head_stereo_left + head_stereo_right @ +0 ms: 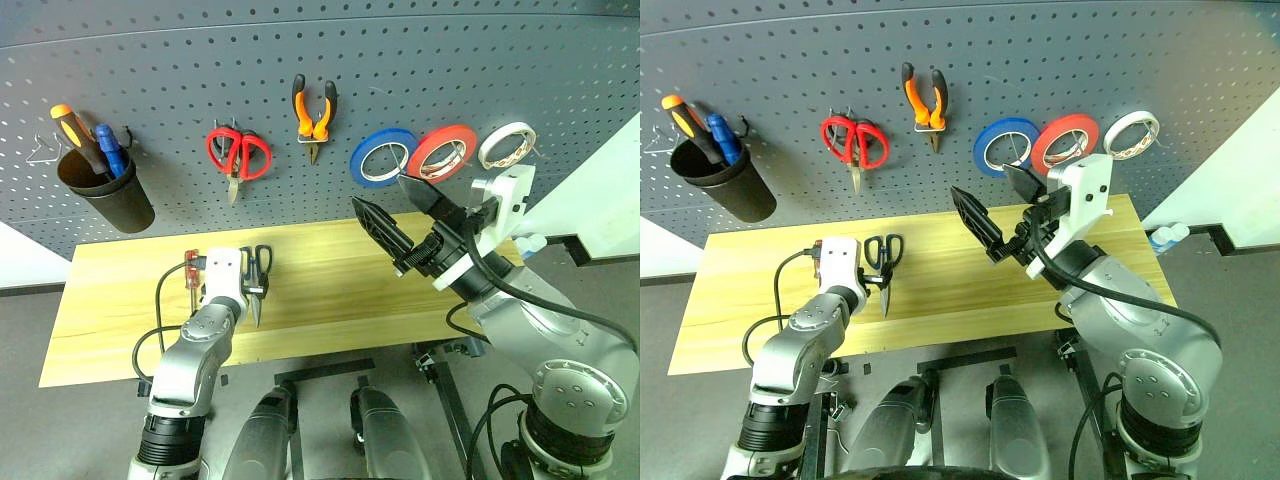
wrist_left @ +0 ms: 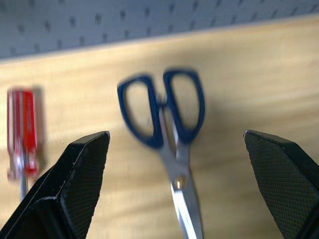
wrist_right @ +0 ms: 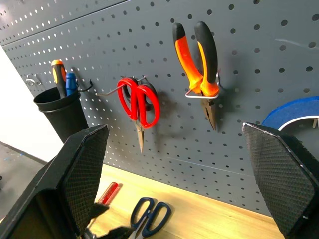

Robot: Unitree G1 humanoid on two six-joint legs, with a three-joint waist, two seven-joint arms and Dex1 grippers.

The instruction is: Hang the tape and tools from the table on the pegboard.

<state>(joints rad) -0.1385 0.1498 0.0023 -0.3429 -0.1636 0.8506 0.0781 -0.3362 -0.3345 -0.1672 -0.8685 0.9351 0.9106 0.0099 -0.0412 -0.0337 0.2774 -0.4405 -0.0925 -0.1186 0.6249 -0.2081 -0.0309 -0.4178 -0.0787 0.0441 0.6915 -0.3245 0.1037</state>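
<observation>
We centred the left gripper (image 2: 177, 186), fingers spread and empty, over the blue-handled scissors (image 2: 169, 134) at mid-frame (right gripper (image 1: 400, 215) idle, equally agape), aiming to close across the handles.

Both arms are silver-grey metal with rounded joints, white wrist housings and looping black cables; each gripper has two black, diamond-textured fingers (image 2: 84, 172).
</observation>
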